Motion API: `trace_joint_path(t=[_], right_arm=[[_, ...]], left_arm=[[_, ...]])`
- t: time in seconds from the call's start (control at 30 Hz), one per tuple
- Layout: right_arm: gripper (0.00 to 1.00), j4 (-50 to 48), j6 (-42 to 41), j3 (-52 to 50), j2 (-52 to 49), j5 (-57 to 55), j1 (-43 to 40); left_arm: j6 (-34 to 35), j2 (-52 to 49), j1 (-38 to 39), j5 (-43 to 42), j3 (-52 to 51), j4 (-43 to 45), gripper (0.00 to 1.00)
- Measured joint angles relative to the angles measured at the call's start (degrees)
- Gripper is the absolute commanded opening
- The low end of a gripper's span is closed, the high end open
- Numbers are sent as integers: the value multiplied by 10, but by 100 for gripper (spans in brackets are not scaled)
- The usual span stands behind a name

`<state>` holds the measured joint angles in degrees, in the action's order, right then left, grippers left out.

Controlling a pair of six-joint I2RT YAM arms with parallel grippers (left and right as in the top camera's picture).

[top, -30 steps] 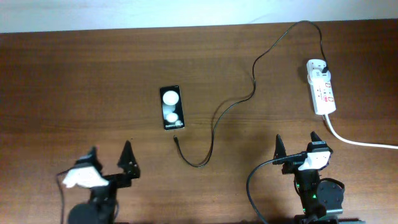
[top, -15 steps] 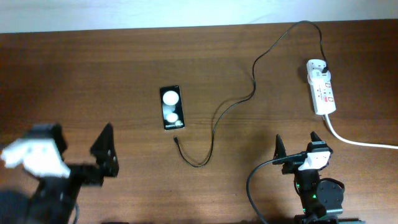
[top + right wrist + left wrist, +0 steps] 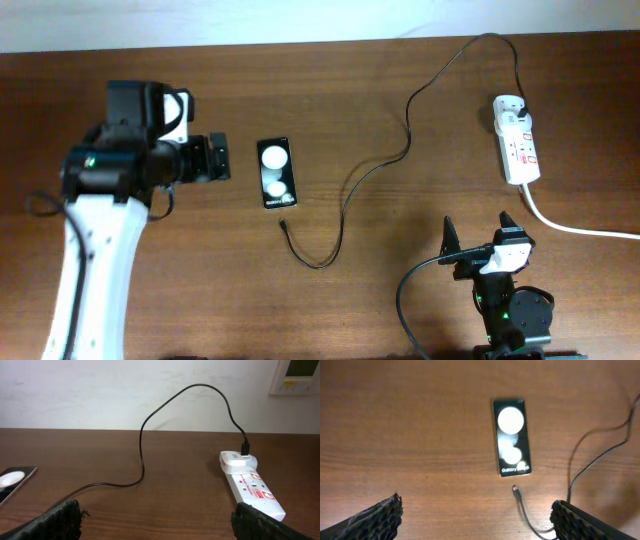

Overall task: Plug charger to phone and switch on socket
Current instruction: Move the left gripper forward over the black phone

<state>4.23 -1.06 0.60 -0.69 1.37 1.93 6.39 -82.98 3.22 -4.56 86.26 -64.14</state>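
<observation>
one arm moved: left gripper (image 3: 221,160) swung near phone (image 3: 276,174), jaws wide & empty, charger tip (image 3: 516,490) on the table; right gripper (image 3: 479,224) open, empty, idle.

Bright, even light; two round white spots on the phone (image 3: 511,436); left-wrist view slightly soft.

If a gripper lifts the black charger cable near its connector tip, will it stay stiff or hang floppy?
Probably floppy: the charger lies in loose curves on the table, so its connector tip may droop or twist. It looks thin, so likely light, yet its far end is plugged into the socket and may pull back.
</observation>
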Motion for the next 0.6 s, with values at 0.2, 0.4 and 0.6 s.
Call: trace_joint_path(t=[0.2,0.4,0.6], right_arm=[[98,0,0,0,0,0,0],[99,0,0,0,0,0,0],[99,0,0,0,0,0,0]], left_arm=[[0,-102,1,-17,0,0,99],[0,-163,1,-22,0,-1,99],[0,-214,13,-26,0,-1,99]])
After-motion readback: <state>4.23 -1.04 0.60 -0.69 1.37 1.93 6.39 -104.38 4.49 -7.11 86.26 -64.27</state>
